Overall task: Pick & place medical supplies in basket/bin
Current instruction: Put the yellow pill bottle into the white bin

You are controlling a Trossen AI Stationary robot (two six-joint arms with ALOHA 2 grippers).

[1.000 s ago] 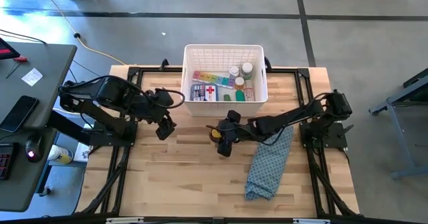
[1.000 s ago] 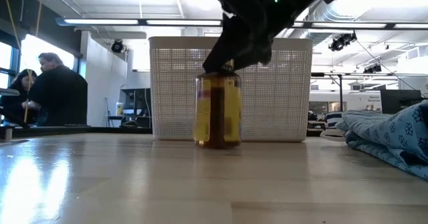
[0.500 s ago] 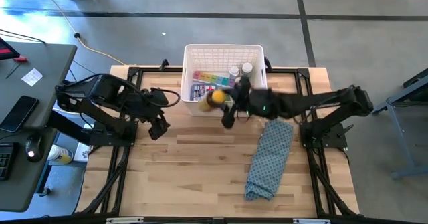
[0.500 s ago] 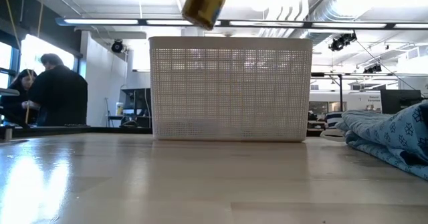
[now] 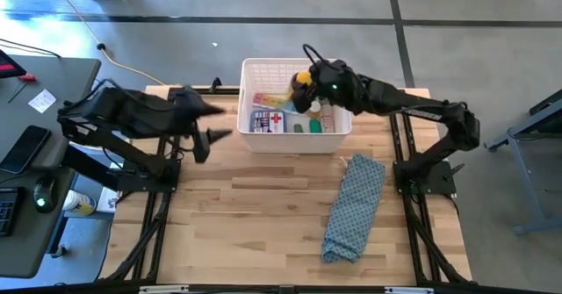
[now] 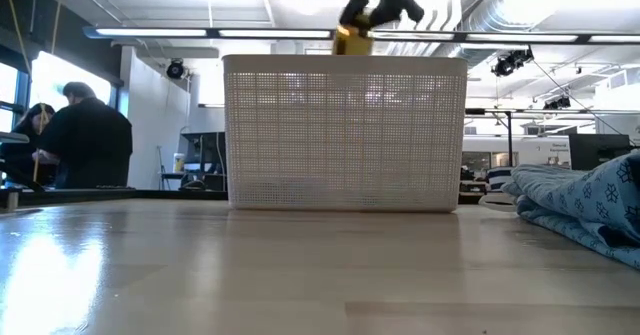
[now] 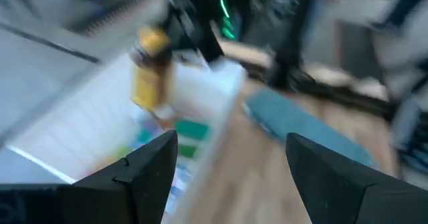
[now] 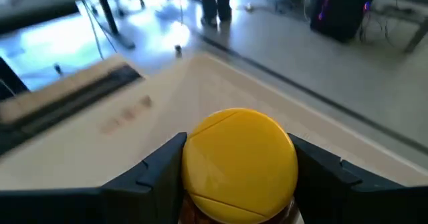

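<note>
Right pincer is extended far forward, fingers clamped; left pincer hovers open, raised.

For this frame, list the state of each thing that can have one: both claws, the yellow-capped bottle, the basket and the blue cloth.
Right claw: shut on the yellow-capped bottle, above the basket.
Yellow-capped bottle: gripped, held in the air over the basket, not yet released.
Left claw: open, empty, left of the basket.
White basket: upright on the table, already holding several supplies.
Blue cloth: lying crumpled on the table, outside the basket.
</note>
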